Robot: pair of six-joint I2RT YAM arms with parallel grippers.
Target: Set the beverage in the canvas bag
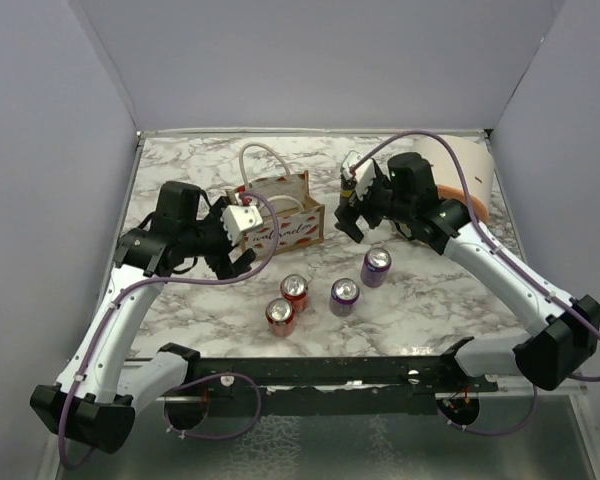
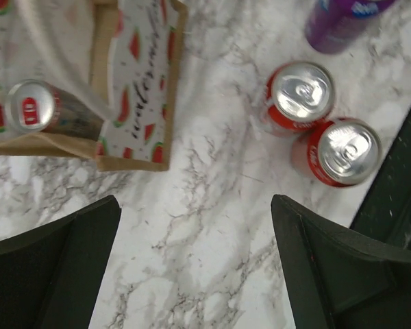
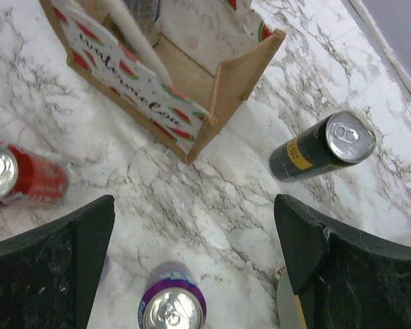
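Observation:
The canvas bag (image 1: 283, 210) stands upright at the table's back middle, tan with a watermelon-print side panel (image 2: 142, 82) and white rope handles. A silver-topped can (image 2: 31, 106) sits inside it. In front of the bag stand two red cans (image 1: 294, 290) (image 1: 280, 316) and two purple cans (image 1: 344, 296) (image 1: 376, 267). A dark can with a yellow label (image 3: 322, 147) is just right of the bag. My left gripper (image 1: 235, 262) hovers open at the bag's front left corner, holding nothing. At the bag's right end my right gripper (image 1: 351, 222) is open and empty, above a purple can (image 3: 171, 307).
A large peach-and-white domed container (image 1: 472, 180) lies at the back right. White walls close in the marble table (image 1: 430, 310) on three sides. A black rail (image 1: 330, 372) runs along the near edge between the arm bases.

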